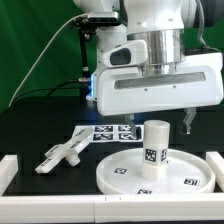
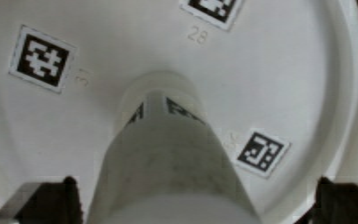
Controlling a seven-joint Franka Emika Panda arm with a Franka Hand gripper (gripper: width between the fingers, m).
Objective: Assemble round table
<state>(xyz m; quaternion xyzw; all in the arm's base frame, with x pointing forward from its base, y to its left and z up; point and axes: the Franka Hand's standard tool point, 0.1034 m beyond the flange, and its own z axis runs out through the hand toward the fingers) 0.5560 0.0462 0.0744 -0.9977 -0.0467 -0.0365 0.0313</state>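
Note:
The round disc top [image 1: 130, 175] lies flat on the black table at the exterior view's right. The short thick leg [image 1: 155, 146] stands upright on its middle. My gripper [image 1: 163, 121] hangs right over the leg, with one dark finger [image 1: 186, 121] beside the leg's top. In the wrist view the leg [image 2: 172, 150] rises from the tagged disc [image 2: 87, 100] between the two dark fingertips [image 2: 51, 202]. My gripper [image 2: 197, 206] is open, with gaps on both sides of the leg. The cross-shaped foot [image 1: 63, 154] lies loose at the exterior view's left.
The marker board [image 1: 104, 132] lies flat behind the disc. White rails border the work area at the exterior view's left [image 1: 8, 170], right [image 1: 215, 165] and front [image 1: 60, 208]. A cable hangs at the back left.

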